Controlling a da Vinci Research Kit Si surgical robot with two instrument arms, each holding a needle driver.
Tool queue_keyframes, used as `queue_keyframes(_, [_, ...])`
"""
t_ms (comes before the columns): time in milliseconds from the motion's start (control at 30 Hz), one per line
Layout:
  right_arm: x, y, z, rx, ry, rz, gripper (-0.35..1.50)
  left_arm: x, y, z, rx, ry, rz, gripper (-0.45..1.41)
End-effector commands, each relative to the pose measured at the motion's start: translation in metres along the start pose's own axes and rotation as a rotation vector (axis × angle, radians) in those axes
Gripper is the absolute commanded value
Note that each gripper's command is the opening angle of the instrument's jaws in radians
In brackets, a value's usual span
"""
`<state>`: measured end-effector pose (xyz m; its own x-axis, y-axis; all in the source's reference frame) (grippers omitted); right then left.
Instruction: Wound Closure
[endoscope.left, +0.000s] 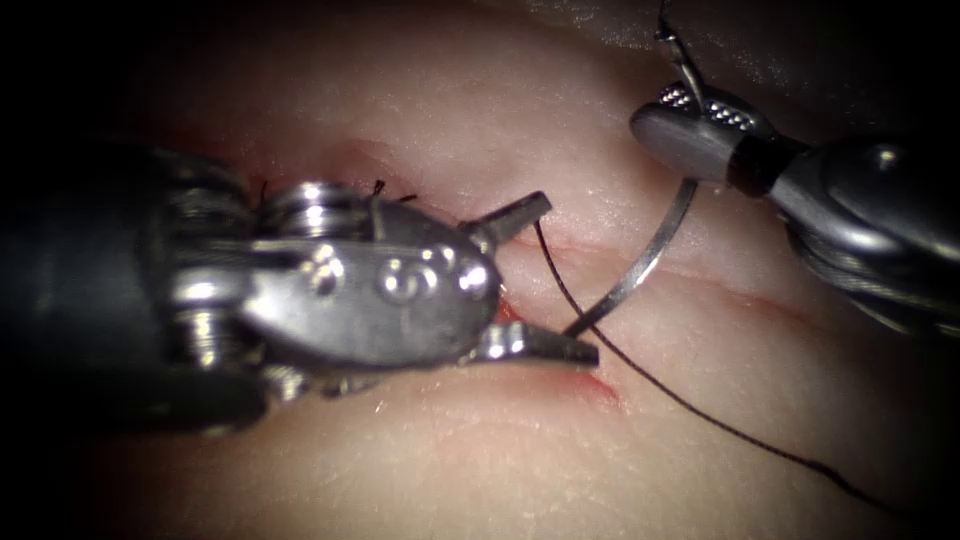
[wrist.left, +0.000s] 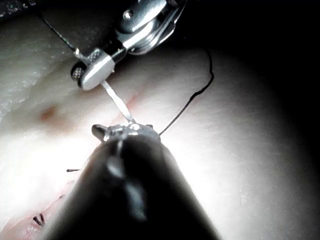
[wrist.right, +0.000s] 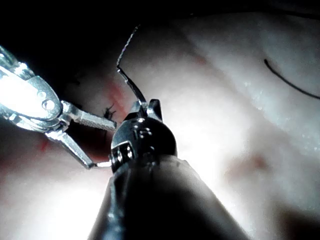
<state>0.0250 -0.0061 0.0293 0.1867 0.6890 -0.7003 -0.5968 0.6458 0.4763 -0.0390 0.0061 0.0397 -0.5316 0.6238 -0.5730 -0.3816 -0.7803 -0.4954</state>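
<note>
Plainly, the scene with the cut as landmark:

Tissue: the pale tissue (endoscope.left: 470, 90) lay under both tools, and the cut (endoscope.left: 720, 290) ran across it as a thin reddish line.

Left hand: the left hand (endoscope.left: 560, 280) came in over the cut from the endoscope view's left with its two jaws spread wide apart. One jaw stood above the cut line and the other below it. Nothing was clamped between them.

Right hand: the right hand (endoscope.left: 695, 105) sat on the right side of the cut, well off the line, with its jaws closed on the needle (endoscope.left: 645, 262) near its upper end.

Needle: it curved down from the right hand toward the cut. Its lower end was at the tip of the left hand's lower jaw. Whether it sat in the tissue at all, and how far, could not be told.

Thread: the dark thread (endoscope.left: 700, 410) started at the cut between the left hand's jaws and trailed away over the tissue below the cut toward the right.

Cut ends of thread: short dark ends (endoscope.left: 378, 187) stood up along the cut behind the left hand.

Red fluid: a small patch of red fluid (endoscope.left: 600, 385) lay at the cut beside the left hand's lower jaw.
</note>
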Motion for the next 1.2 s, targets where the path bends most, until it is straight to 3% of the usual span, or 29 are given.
queue_keyframes(33, [-0.0004,0.0,0.001,0.037,0.013,-0.002,-0.35,-0.0002,-0.0002,0.0005,-0.053,0.032,-0.045,0.62])
queue_keyframes(200, [-0.0008,0.0003,0.0012,0.152,0.059,-0.013,-0.35,-0.0011,-0.0015,0.0002,-0.215,0.118,-0.18,0.62])
queue_keyframes(633, [-0.0004,-0.0015,0.0028,0.399,0.218,-0.061,-0.35,-0.0041,-0.0042,0.0023,-0.315,0.171,-0.398,0.66])
queue_keyframes(1000, [-0.0005,-0.0023,0.0033,0.431,0.245,-0.126,-0.35,-0.0046,-0.0042,0.002,-0.435,0.269,-0.497,0.68])
queue_keyframes(1200, [-0.0005,-0.0023,0.0031,0.433,0.247,-0.132,-0.35,-0.0045,-0.004,0.0014,-0.48,0.264,-0.482,0.62])
